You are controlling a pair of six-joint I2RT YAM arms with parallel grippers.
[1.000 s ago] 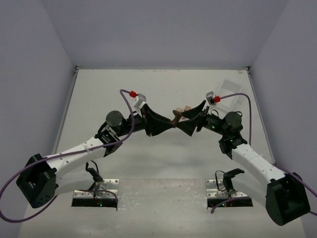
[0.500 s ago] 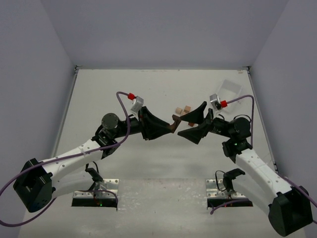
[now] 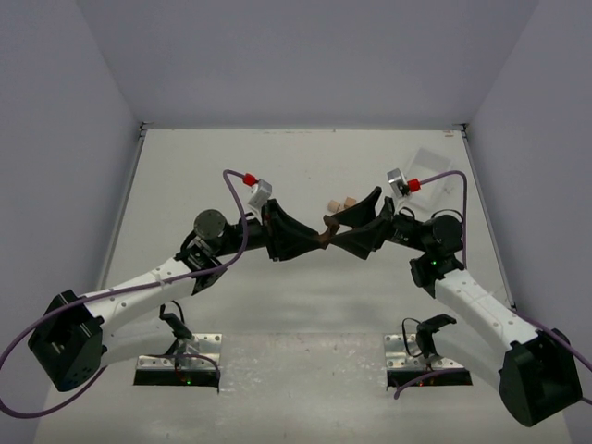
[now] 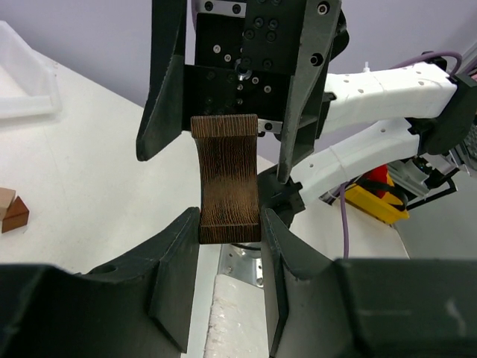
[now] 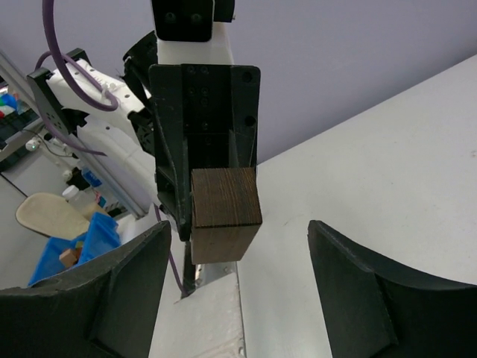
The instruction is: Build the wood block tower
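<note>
A white counter (image 3: 277, 296) boxed in by plain pale walls carries the work. The left claw (image 4: 229, 227) is clenched on a dark brown wooden block with one scooped side (image 4: 227, 175), gripping its lower end and holding it, as far as I can judge, clear of the counter. The right claw (image 5: 238, 231) faces it with its jaws released and spread wide on either side of that dark block, touching nothing. A few tiny wooden pieces, pale tan and reddish-brown (image 3: 350, 202), lie on the counter just beyond the dark block, and a clear rectangular plastic tray (image 3: 430, 166) sits well apart from it, far and to the right.

This looks like a hand-over, and that is where the risk lies. In the right wrist view the dark block sits nearer one finger than the other, so closing could shove or twist it. If the left claw lets go before the right has bitten, the dark block would drop and might scatter the small pieces beyond it. The two claws are also close enough to knock together.
</note>
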